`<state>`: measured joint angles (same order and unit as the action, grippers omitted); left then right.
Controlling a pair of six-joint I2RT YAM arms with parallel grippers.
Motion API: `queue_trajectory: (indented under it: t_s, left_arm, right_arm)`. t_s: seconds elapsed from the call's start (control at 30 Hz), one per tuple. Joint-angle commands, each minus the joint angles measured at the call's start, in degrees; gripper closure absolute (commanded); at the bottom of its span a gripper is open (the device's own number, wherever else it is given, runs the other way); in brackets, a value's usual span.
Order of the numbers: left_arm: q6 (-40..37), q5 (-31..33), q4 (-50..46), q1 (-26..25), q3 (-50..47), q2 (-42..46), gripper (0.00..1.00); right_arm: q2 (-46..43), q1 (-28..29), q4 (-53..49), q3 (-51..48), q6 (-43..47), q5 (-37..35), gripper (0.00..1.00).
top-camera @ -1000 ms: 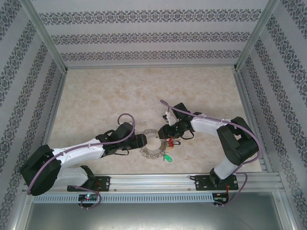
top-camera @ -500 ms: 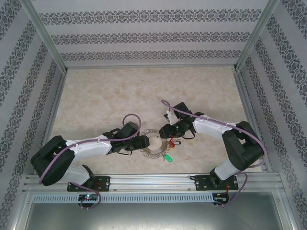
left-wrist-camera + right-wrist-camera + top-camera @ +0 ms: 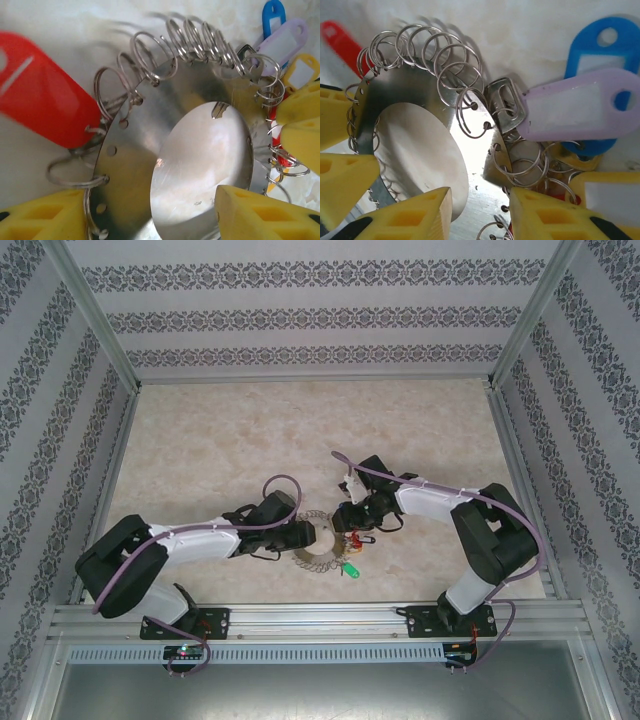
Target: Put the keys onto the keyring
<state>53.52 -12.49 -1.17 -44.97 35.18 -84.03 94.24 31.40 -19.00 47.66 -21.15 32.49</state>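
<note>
- The keyring [image 3: 135, 165] is lying flat on the table [image 3: 220, 440], close to the near edge and midway between the two arms. There, either arm can be working on it.
- The left gripper [image 3: 150, 200] is straddling the left side of the ring. One yellow finger is sitting outside the rim and the other over the centre hole. The fingers are spread, with a gap showing beside the metal, so to my eye it is fencing the ring in rather than clamping it.
- The right gripper [image 3: 481, 200] is straddling the band on the opposite, right side, with a finger close in on each side of the metal. I cannot tell whether they are actually pinching it.
- The lilac key [image 3: 575, 110] is hanging by its metal clasp among the rim loops. The blue key [image 3: 602, 45] is lying just beyond it.
- The yellow key [image 3: 615, 197] is resting just beside the right gripper's finger.
- The red key [image 3: 45, 95] is touching loops on another part of the rim.
- The green key [image 3: 351, 568] is lying just near-right of the ring. Whether it is attached, I cannot tell.
- Taking opposite sides looks like a way of steadying the plate while a loop is being worked.
</note>
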Motion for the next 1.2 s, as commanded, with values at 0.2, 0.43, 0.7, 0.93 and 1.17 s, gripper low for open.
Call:
queue_trajectory:
  t_s: [0.2, 0.43, 0.7, 0.93, 1.17]
  left_arm:
    - [-3.56, 1.66, 4.55, 1.14, 6.36, -1.98, 0.41]
    - [-7.13, 1.9, 1.04, 4.98, 11.33, -3.27, 0.46]
    - [-5.15, 2.14, -5.69, 6.87, 8.57, 1.63, 0.44]
    - [-0.39, -0.85, -4.76, 5.64, 1.93, 7.66, 0.42]
    - [-0.65, -4.58, -3.32, 5.04, 1.47, 6.63, 0.41]
  right_arm:
    - [0.16, -0.4, 5.34, 0.81, -6.06, 6.2, 0.65]
    - [-3.63, -3.95, 4.64, 0.5, -7.76, 1.17, 0.65]
    - [-15.14, -5.33, -4.6, -6.38, -8.11, -5.05, 0.62]
    - [-26.65, 2.41, -6.89, -15.57, -17.05, -4.01, 0.6]
    - [-29.12, 4.81, -0.49, -21.58, -25.26, -4.28, 0.59]
